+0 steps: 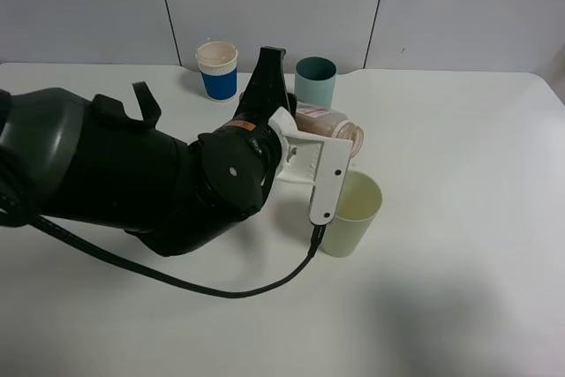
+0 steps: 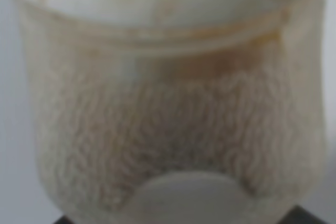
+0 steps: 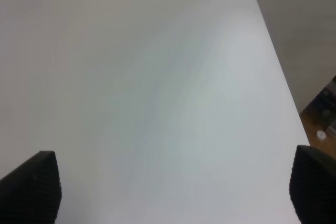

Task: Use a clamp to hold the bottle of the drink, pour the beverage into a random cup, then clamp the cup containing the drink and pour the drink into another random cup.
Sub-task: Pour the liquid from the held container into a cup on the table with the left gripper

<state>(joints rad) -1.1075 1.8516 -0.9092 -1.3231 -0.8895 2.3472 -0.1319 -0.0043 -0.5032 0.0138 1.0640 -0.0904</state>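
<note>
1 view, exterior high, shows yellow-green cup below tilted bottle.

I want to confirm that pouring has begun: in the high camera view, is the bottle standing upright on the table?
No, the bottle is off the table and tilted almost onto its side, with its mouth above the pale yellow-green cup.

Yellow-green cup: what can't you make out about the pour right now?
- Exterior high: drink level in the yellow-green cup; the left arm's white camera mount overlaps it.
- Left wrist: bottle fills the view, blurred; stream unseen.
- Right wrist: shows table, no cups.
</note>
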